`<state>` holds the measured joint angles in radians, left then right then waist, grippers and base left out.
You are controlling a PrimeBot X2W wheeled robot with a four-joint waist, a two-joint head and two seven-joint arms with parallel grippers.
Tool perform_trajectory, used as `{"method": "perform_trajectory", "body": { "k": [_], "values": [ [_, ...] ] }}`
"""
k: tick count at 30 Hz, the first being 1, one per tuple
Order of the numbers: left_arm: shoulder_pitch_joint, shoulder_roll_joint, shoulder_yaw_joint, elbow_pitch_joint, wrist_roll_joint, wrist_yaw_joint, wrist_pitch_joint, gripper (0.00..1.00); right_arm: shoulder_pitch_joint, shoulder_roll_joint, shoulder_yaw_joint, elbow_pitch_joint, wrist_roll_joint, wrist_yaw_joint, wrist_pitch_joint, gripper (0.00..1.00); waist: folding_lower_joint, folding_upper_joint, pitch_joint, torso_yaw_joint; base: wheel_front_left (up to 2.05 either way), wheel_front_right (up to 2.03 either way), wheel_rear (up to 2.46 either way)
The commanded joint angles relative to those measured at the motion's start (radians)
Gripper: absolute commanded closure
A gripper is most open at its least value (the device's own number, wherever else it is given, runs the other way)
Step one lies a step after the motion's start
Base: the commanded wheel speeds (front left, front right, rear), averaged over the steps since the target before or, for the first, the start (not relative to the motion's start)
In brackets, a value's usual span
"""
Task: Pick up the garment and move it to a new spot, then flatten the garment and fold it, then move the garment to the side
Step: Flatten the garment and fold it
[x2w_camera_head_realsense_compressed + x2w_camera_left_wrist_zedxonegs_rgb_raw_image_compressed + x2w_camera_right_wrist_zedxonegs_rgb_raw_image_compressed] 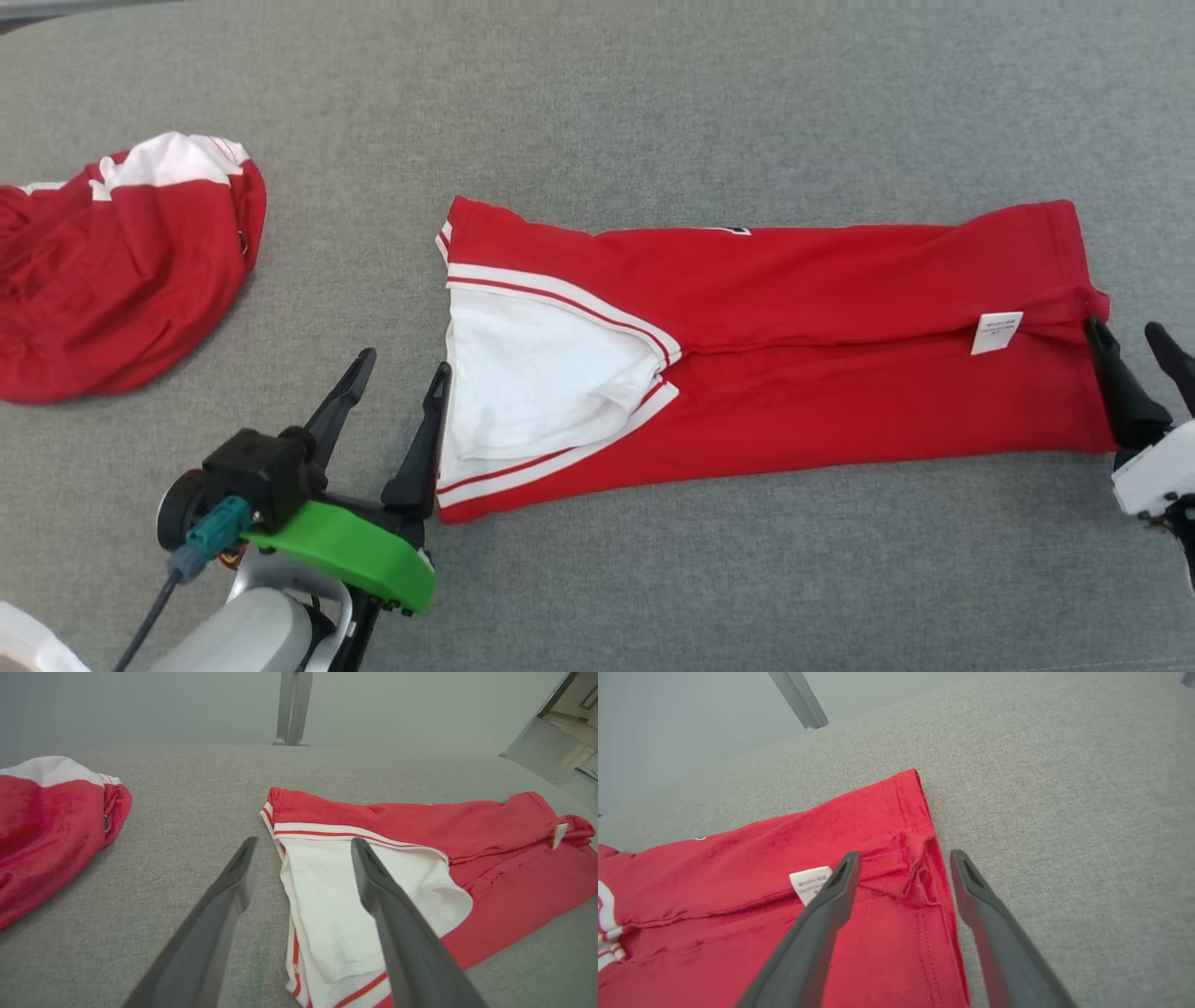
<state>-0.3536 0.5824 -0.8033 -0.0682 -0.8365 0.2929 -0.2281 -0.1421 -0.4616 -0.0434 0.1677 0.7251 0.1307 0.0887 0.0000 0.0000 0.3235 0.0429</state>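
Observation:
A red garment [822,364] with white panel and red-white striped trim lies folded lengthwise on the grey surface, stretching left to right; a white label [996,332] shows near its right end. My left gripper [400,366] stands open at its left edge, one finger over the white panel [336,900], the other over bare fabric surface. My right gripper [1125,334] stands open at the garment's right hem [924,877], fingers straddling the hem's edge, nothing held. The garment [761,891] fills the right wrist view's left half.
A second red and white garment [112,271] lies bunched at the far left, also seen as a red heap [46,821] in the left wrist view. Grey padded surface [653,93] extends behind. A metal post [292,707] stands beyond the far edge.

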Motion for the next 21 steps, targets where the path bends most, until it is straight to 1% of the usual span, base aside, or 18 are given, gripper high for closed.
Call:
{"method": "perform_trajectory", "body": {
  "k": [1, 4, 6, 7, 10, 12, 15, 18, 21],
  "values": [
    [0.030, -0.014, 0.012, 0.009, 0.020, 0.016, -0.016, 0.00, 0.028, 0.012, -0.007, -0.005, -0.020, 0.000, -0.016, 0.00, 0.0000, 0.0000, -0.050, -0.016, 0.00, 0.00, 0.00],
    [0.074, -0.050, 0.039, 0.033, 0.070, 0.047, -0.034, 0.00, 0.065, 0.056, -0.015, 0.002, -0.038, 0.000, -0.048, 0.00, 0.0000, 0.0000, -0.094, -0.029, 0.00, 0.00, 0.00],
    [0.099, -0.068, 0.051, 0.040, 0.133, 0.062, -0.038, 0.00, 0.088, 0.078, -0.017, 0.013, -0.047, 0.000, -0.072, 0.00, 0.0000, 0.0000, -0.122, -0.036, 0.00, 0.00, 0.00],
    [0.115, -0.091, 0.067, 0.033, 0.155, 0.070, -0.038, 0.00, 0.096, 0.090, -0.019, 0.018, -0.050, 0.000, -0.083, 0.00, 0.0000, 0.0000, -0.133, -0.039, 0.00, 0.00, 0.00],
    [0.201, -0.156, 0.131, 0.023, 0.225, 0.078, -0.038, 0.00, 0.125, 0.124, -0.013, 0.041, -0.060, 0.000, -0.122, 0.00, 0.0000, 0.0000, -0.178, -0.051, 0.00, 0.00, 0.00],
    [0.252, -0.186, 0.180, 0.026, 0.277, 0.077, -0.037, 0.00, 0.141, 0.136, -0.007, 0.054, -0.075, 0.000, -0.144, 0.00, 0.0000, 0.0000, -0.202, -0.058, 0.00, 0.00, 0.00],
    [0.319, -0.243, 0.257, 0.013, 0.349, 0.067, -0.037, 0.00, 0.159, 0.154, -0.005, 0.078, -0.091, 0.000, -0.175, 0.00, 0.0000, 0.0000, -0.229, -0.061, 0.00, 0.00, 0.00],
    [0.387, -0.290, 0.321, 0.008, 0.421, 0.036, -0.037, 0.00, 0.169, 0.167, -0.009, 0.098, -0.097, 0.000, -0.201, 0.00, 0.0000, 0.0000, -0.253, -0.061, 0.00, 0.00, 0.00],
    [0.438, -0.331, 0.352, 0.017, 0.486, 0.002, -0.037, 0.00, 0.187, 0.181, -0.008, 0.115, -0.104, 0.000, -0.217, 0.00, 0.0000, 0.0000, -0.278, -0.058, 0.00, 0.00, 0.00]
  ]
}}
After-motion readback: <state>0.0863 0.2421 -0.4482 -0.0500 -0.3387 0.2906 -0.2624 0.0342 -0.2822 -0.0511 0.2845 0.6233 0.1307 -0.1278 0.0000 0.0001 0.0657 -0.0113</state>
